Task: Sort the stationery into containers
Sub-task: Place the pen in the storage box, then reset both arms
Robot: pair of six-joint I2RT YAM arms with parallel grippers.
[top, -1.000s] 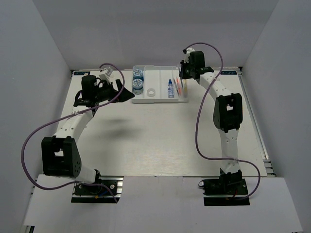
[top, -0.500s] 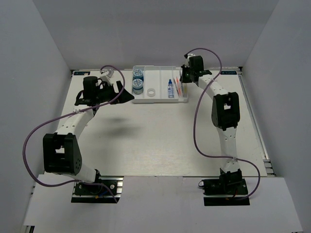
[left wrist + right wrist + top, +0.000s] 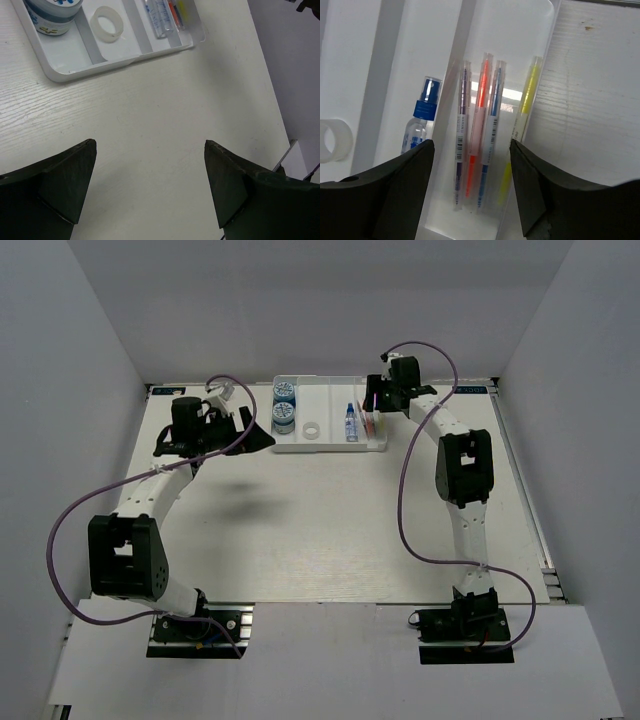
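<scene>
Hovering my right tool [image 3: 471,155], spread, over light, slippery pens [image 3: 481,120]; I'd pinch one mid-barrel. Left tool [image 3: 150,155] spread too.

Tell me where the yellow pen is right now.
Right wrist view: the yellow pen lies in the tray's rightmost compartment, against its right wall, just right of the blue pen.

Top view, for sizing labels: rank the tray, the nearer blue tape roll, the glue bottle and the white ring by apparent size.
1. The tray, by far the largest.
2. The tape roll and the glue bottle: too alike to rank; the bottle is longer, the roll wider.
3. The white ring, smallest.
</scene>
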